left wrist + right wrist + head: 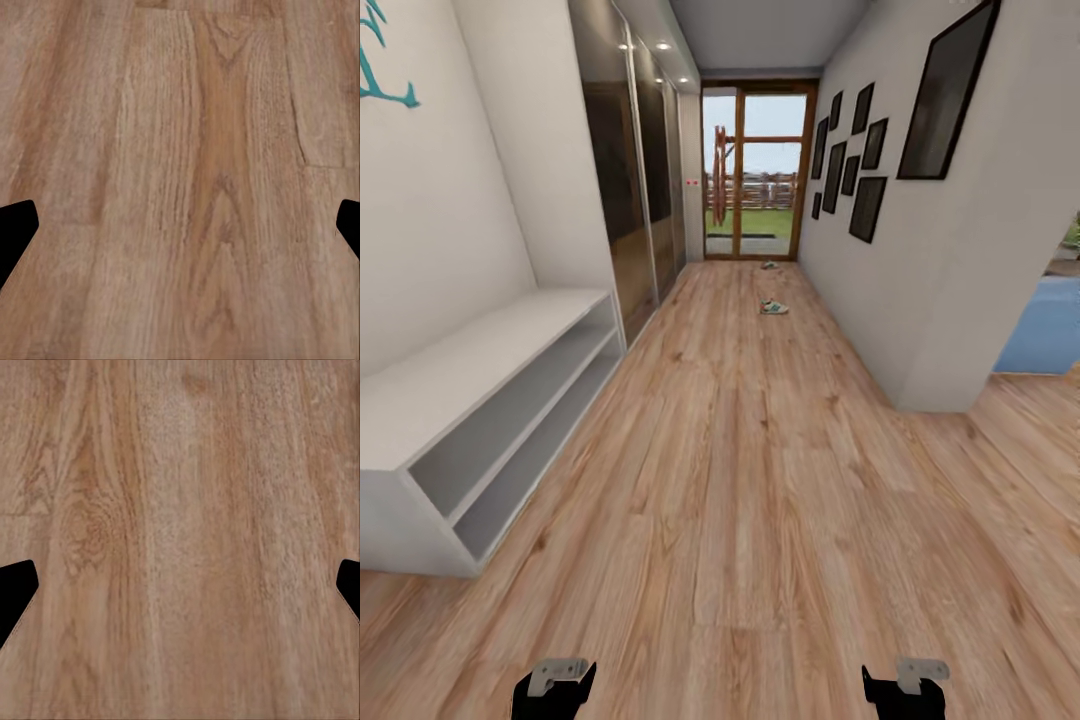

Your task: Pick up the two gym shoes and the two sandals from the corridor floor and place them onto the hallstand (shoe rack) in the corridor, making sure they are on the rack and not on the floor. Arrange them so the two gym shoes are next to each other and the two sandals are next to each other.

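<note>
Gym shoes: one white sneaker with green stripes [774,307] lies on the corridor floor [760,480] well down the hallway, right of centre, lying across the corridor. A second, smaller-looking item [769,265] lies farther on, near the glass door [752,175]; too small to tell whether it is a shoe or a sandal. Low white two-tier unit [490,400] stands against the left wall, both tiers open, flat top bare; it is near the robot and well apart from the sneaker. Mirrored wardrobe doors [625,190] follow it along the left wall. Dark picture frames [855,160] hang on the right wall. Left tool [555,685] and right tool [905,685] sit at the lower edge of the head view, both low over the floor, holding nothing. In each wrist view the two dark fingertips [15,232] [15,592] sit at opposite edges with bare planks between them: jaws spread wide on both tools.
</note>
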Available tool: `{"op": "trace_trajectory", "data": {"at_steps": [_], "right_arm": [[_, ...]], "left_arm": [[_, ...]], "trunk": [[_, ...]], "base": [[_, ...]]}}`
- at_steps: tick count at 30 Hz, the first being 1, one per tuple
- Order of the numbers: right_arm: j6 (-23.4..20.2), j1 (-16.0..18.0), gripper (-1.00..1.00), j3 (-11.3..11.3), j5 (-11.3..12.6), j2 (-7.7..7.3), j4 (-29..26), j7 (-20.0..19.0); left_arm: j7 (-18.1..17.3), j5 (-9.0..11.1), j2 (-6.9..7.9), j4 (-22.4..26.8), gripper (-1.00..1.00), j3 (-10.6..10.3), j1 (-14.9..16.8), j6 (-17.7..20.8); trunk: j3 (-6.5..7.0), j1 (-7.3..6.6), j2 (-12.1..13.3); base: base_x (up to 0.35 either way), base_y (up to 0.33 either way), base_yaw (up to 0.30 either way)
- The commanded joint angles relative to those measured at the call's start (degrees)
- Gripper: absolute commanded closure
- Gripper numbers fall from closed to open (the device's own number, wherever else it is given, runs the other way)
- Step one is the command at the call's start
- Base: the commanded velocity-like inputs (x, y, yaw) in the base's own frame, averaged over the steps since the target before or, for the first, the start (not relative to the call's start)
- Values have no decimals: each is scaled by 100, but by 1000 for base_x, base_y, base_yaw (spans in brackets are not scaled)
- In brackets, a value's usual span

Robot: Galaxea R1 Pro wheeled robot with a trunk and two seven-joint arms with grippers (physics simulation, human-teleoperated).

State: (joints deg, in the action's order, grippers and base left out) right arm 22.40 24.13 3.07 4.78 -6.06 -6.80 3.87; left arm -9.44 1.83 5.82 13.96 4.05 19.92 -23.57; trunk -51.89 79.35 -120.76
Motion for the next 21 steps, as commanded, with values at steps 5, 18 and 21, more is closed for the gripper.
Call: {"op": "trace_trajectory", "data": {"at_steps": [5, 18, 21], "right_arm": [[19, 3, -100, 36, 50, -1, 5, 8], [19, -4, -100, 36, 50, -1, 4, 9], [19, -4, -100, 36, 50, -1, 4, 8]], "left_arm": [[-58, 19, -2, -5, -100, 43, 3, -7], [-58, 19, -2, -4, -100, 43, 3, -7], [-58, 19, 0, -4, -100, 43, 3, -7]], "trunk": [[38, 3, -2], [61, 3, -2], [61, 3, -2]], "base": [[339, 0, -45], [339, 0, -5], [339, 0, 0]]}}
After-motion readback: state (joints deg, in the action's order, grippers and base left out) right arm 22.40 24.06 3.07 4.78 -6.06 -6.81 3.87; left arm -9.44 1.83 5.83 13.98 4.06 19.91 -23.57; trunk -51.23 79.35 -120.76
